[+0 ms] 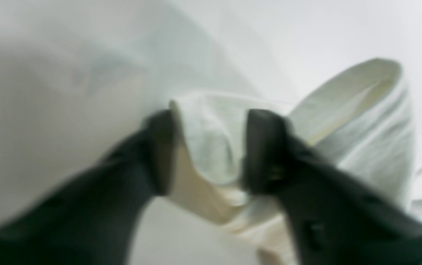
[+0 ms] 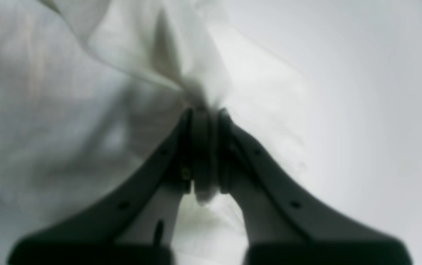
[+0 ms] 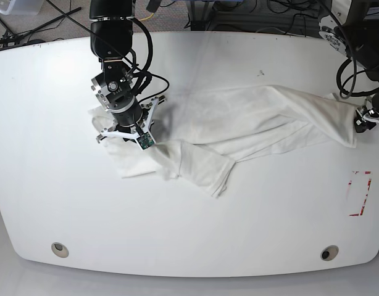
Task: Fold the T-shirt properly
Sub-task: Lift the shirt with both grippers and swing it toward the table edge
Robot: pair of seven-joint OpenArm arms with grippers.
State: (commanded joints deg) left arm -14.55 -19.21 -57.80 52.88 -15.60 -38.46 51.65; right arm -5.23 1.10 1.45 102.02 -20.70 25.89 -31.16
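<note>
The white T-shirt [image 3: 257, 117] lies crumpled and stretched across the table from left to right, and no print shows. One flap [image 3: 205, 169] trails toward the front edge. My right gripper [image 3: 123, 137] is at the shirt's left end. In the right wrist view its fingers [image 2: 203, 114] are shut on a pinched bunch of cloth [image 2: 181, 62]. My left gripper [image 3: 360, 121] is open around the shirt's right end near the table's right edge. In the left wrist view a thick fold of fabric [image 1: 211, 147] sits between its two dark fingers [image 1: 266, 147].
The white table [image 3: 177, 234] has two round holes near the front edge [image 3: 60, 249] [image 3: 328, 253]. A red-marked rectangle [image 3: 361, 193] lies at the right. Cables [image 3: 239, 9] run along the back edge.
</note>
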